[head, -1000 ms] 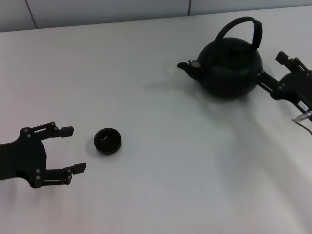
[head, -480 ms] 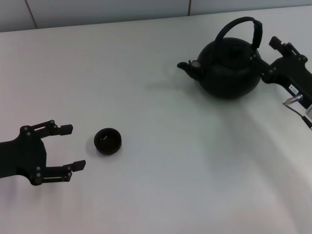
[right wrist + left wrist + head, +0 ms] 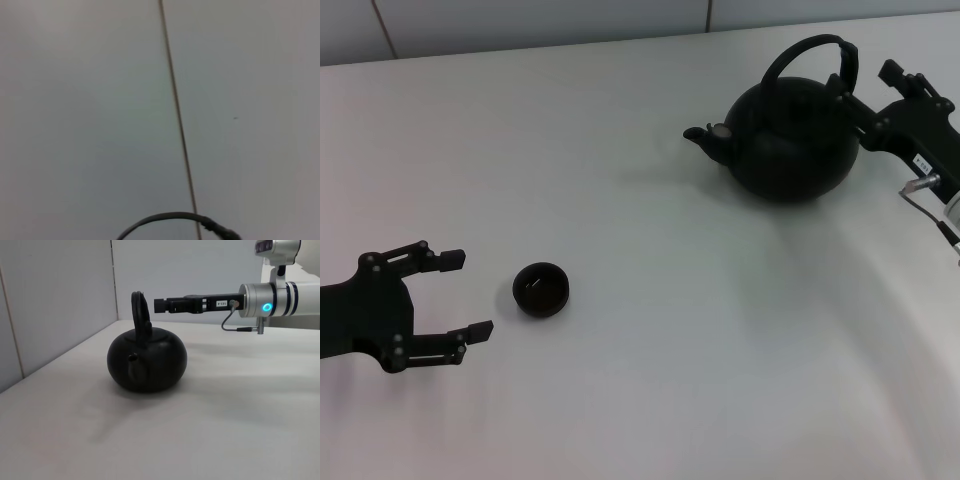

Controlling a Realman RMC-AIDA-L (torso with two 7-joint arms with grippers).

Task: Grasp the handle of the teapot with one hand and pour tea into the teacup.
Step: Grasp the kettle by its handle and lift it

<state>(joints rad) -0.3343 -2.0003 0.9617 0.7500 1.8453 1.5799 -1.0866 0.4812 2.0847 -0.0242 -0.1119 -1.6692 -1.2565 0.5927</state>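
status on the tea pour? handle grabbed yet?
Nothing done yet: the teapot sits flat on the table, not tilted. In hand: the right gripper is open at the handle, level with its upper part in the left wrist view, not closed on it. The left gripper waits open beside the teacup, apart from it. Left: grasp, lift, carry to the teacup, pour.

teapot (image 3: 788, 140): matte black
teacup (image 3: 540, 290): black
surface (image 3: 650, 340): plain white
left pincer (image 3: 461, 294): black
right pincer (image 3: 868, 88): black
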